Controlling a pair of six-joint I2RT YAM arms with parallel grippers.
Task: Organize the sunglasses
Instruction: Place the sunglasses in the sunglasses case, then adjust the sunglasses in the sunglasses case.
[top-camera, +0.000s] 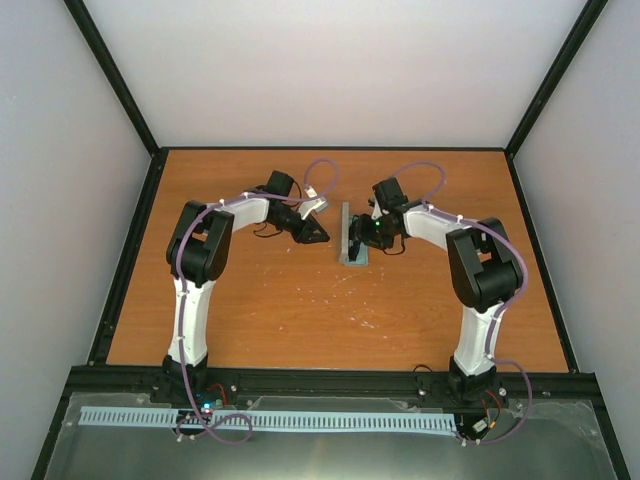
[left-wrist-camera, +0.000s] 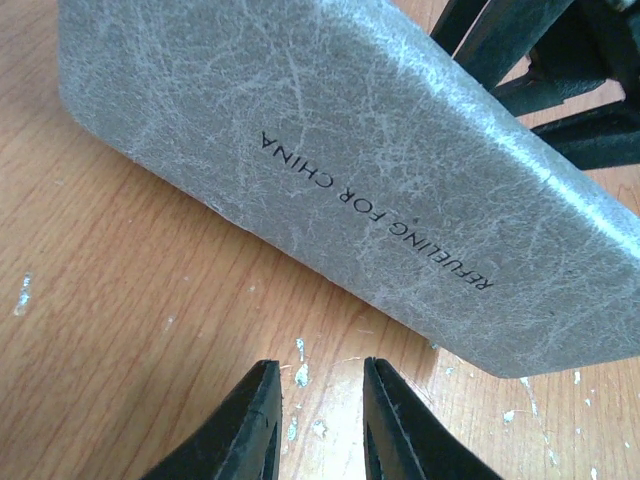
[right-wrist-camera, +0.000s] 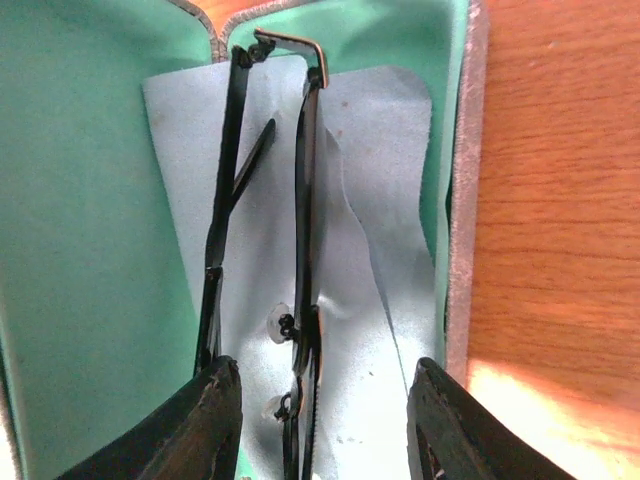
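Mostly done I reckon: sunglasses lie on the cloth inside the open case, at 12 o'clock from the right fingers, which are spread apart. The left fingers are slightly apart, empty. Lid needs closing.

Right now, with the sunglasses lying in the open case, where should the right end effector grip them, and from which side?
Likely the bridge by the nose pads, from straight above. The sunglasses lie folded, edge-on, along the case on the cloth. The right end effector is open and straddles the front bar, so closing across it should pinch the frame.
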